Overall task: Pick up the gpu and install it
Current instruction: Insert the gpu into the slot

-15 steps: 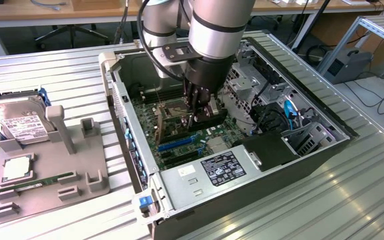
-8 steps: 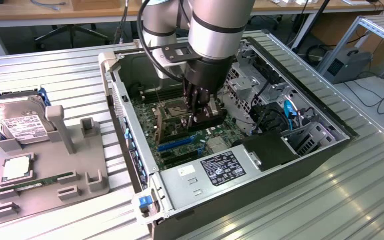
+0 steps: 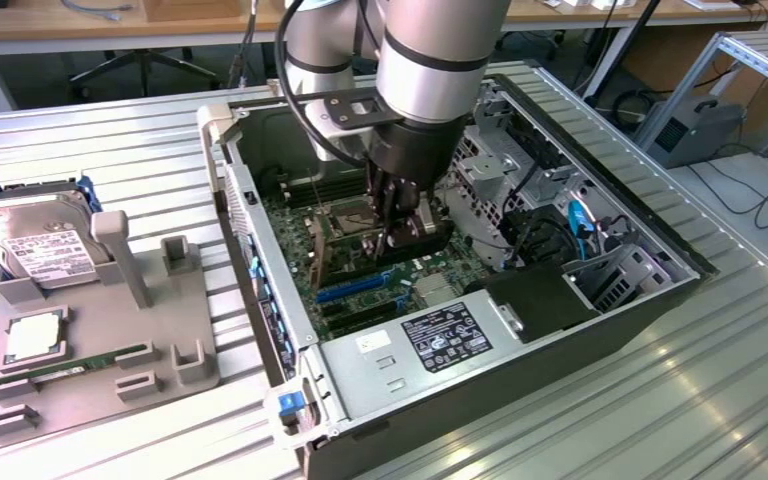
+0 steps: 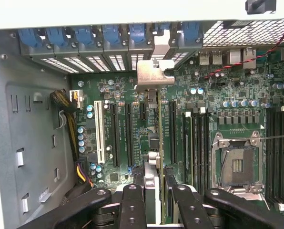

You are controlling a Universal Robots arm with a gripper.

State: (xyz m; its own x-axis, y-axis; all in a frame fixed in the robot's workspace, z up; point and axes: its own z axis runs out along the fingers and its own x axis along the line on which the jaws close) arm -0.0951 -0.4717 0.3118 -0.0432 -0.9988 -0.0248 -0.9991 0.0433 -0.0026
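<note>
- Your hand (image 4: pixel 156 200) is down inside the open computer case (image 3: pixel 651 300), over the motherboard (image 4: pixel 228 124), with its fingers (image 4: pixel 132 205) closed partway on the gpu (image 4: pixel 159 124).
- In the wrist view the gpu stands on edge, seen as a thin line running away from the fingers towards the rear of the case. Its silver bracket (image 4: pixel 154 74) sits short of the row of blue slot clips (image 4: pixel 104 36) at the back wall.
- The card is lined up along the expansion slots (image 4: pixel 127 133), between two of them as seen from here; you cannot tell from these views whether its edge is already pressed home in a slot or only resting above it.
- So the pick-up looks done, and the install is in hand but not shown as finished: the hand has not let go of the card.
- On the worktop (image 3: pixel 91 140) at the exterior view's left, the grey holder (image 3: pixel 131 330) keeps the hard drive (image 3: pixel 44 240) and a RAM stick (image 3: pixel 71 368); its upright stands hold no card.
</note>
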